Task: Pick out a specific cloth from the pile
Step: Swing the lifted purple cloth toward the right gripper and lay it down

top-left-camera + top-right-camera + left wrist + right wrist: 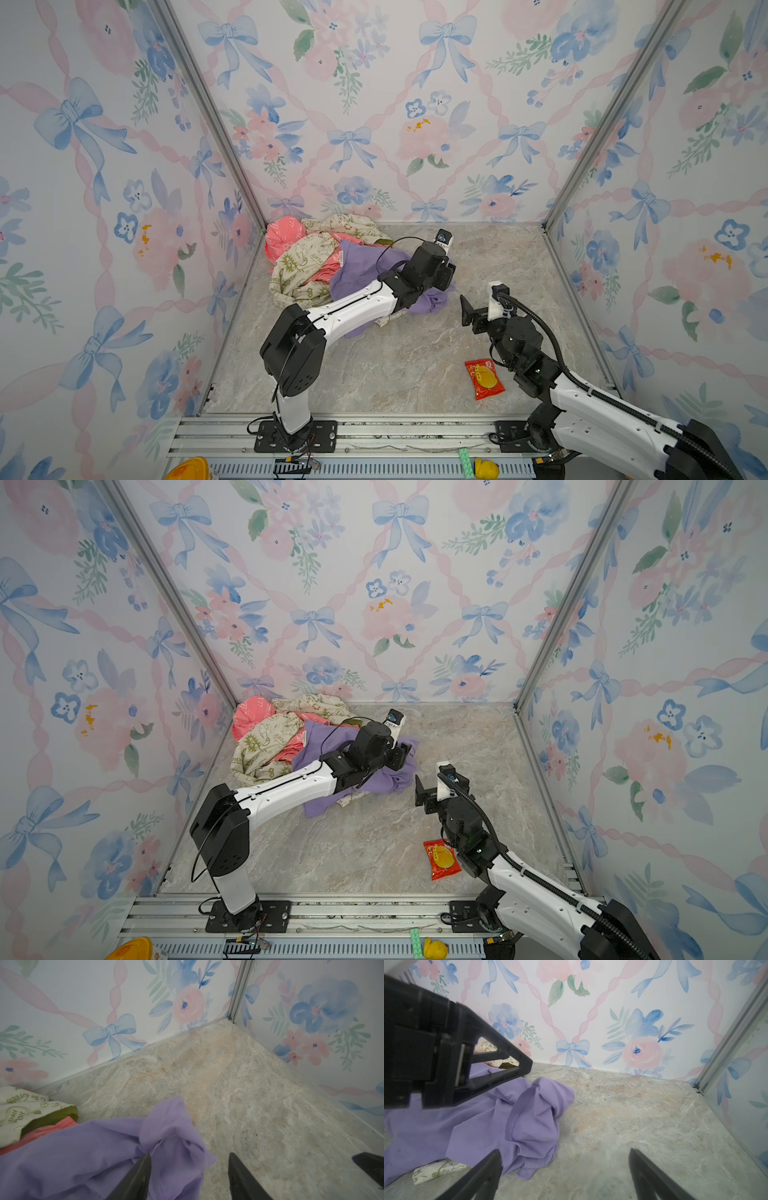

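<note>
L pincer [188,1169]: jaws apart, both fingers well above cloth [83,1157], nothing clamped. R pincer [564,1167]: jaws wide, empty, over worktop [633,1115] just beside cloth. Cloth lies on worktop, edge overlapping pile [299,257], under L arm [353,307]. Cream cloth [22,1109] print reads "To Be Green", "DAY". Red packet [483,378] print unreadable.

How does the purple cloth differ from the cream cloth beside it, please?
The purple cloth is plain, while the cream cloth carries olive-green print. The purple cloth stretches out toward the middle of the table; the cream cloth sits bunched near the far corner at the left of both top views, tangled with a coral-pink cloth. Both are soft, crumpled fabric lying on the table, and they touch.
</note>
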`<state>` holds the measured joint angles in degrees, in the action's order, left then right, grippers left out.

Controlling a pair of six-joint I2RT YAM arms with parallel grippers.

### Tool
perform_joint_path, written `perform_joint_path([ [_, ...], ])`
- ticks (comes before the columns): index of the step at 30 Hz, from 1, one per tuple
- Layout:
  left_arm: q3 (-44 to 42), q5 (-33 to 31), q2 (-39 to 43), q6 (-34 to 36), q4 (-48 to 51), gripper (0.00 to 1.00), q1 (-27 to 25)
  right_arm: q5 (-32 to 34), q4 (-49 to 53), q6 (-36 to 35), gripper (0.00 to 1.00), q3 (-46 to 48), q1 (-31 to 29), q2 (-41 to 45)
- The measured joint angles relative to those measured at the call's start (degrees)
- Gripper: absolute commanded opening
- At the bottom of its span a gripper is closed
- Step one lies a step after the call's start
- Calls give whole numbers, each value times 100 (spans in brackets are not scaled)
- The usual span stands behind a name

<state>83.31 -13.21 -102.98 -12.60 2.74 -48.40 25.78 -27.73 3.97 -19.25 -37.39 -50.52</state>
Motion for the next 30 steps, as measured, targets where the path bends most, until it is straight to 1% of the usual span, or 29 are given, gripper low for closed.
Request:
perform_joint_path([
  [2,-85,-149,107,35,-11,80,7,-4,9,61,97,0,44,0],
  [5,-389,-398,507,63,-46,81,20,-70,4,120,97,0,68,-13],
  [8,-837,-706,1108,7,-98,90,20,-289,2,127,97,0,72,-122],
  [10,-1163,-933,1521,-63,-157,90,22,-479,2,140,97,-2,79,-216],
  [12,-1580,-1209,1967,-168,-223,94,39,-713,4,142,97,-7,92,-326],
  [16,-2409,-1639,2660,-457,-310,93,210,-1126,4,146,97,-68,92,-531],
  [19,-3001,-1696,3095,-719,-363,92,542,-1375,9,160,97,-127,92,-619],
  [21,-3410,-1679,3434,-879,-389,89,863,-1502,2,162,97,-168,92,-651],
  [24,-3777,-1563,3812,-1047,-393,86,1357,-1617,4,160,97,-177,87,-654],
  [27,-3932,-1305,4028,-1110,-391,83,1873,-1663,4,160,97,-177,79,-680],
  [30,-3919,-946,4052,-1095,-376,82,2345,-1685,7,157,97,-195,79,-728],
])
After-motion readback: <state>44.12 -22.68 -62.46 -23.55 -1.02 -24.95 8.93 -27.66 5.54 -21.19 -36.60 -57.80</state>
